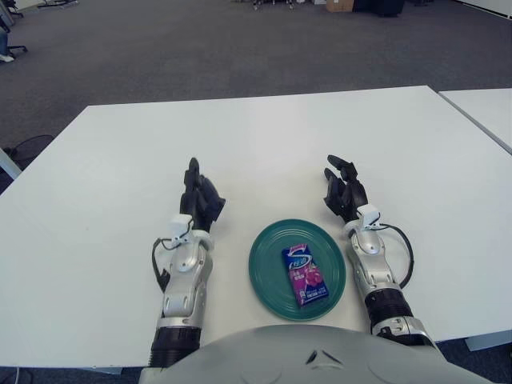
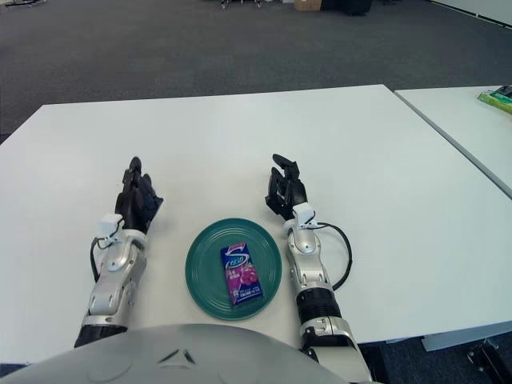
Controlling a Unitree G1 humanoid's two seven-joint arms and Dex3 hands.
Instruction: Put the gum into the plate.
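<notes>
A purple and blue gum pack (image 1: pixel 303 275) lies flat inside the round green plate (image 1: pixel 267 264) near the table's front edge. My left hand (image 1: pixel 198 200) shows to the left of the plate, fingers extended and holding nothing. On the plate's right side is my right hand (image 1: pixel 344 189), also with relaxed, spread fingers and nothing in it. Both forearms run back toward my body.
The white table (image 1: pixel 264 144) stretches wide behind the plate. A second white table (image 1: pixel 484 108) stands to the right across a narrow gap, with a green item (image 2: pixel 498 98) on it. Dark carpet lies beyond.
</notes>
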